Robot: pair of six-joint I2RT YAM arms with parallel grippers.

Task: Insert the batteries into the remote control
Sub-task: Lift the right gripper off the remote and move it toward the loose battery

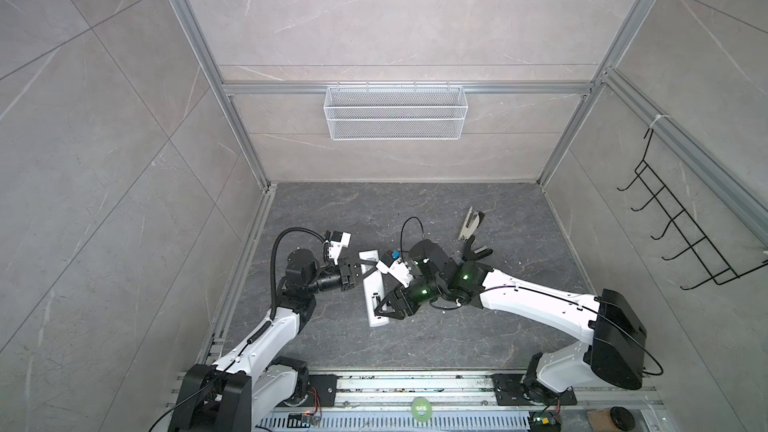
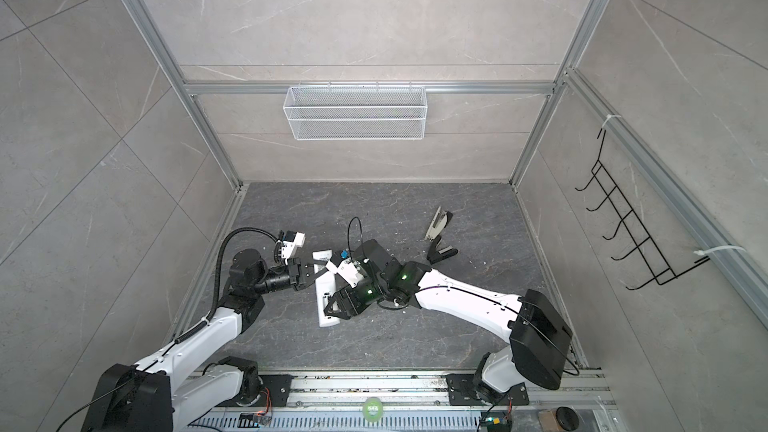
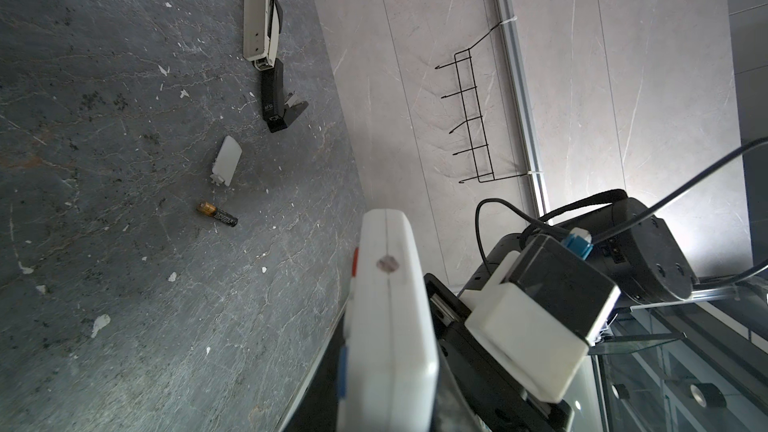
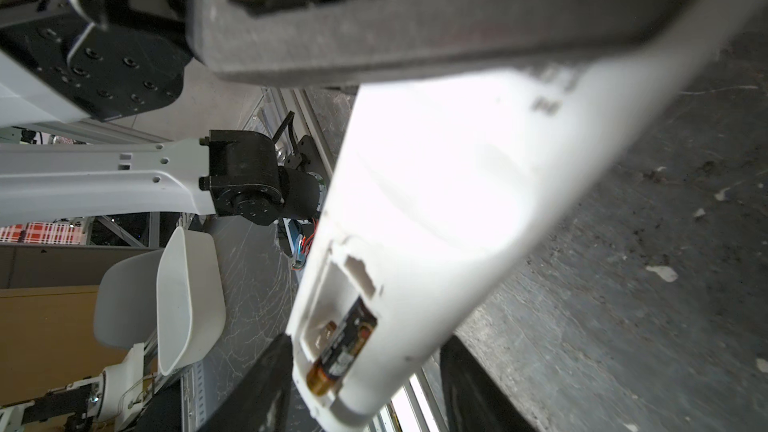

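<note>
Dark tabletop [image 1: 457, 338]: left pincer [image 1: 360, 273] clenches the remote control [image 1: 371, 290]; right pincer [image 1: 380, 312] straddles its blurred end, perhaps touching, grip unclear.

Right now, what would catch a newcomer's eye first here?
The left hand and right hand meet mid-table over a white remote control, the left gripping it. Its open compartment holds one battery; another battery lies loose on the table beside a white cover.
</note>
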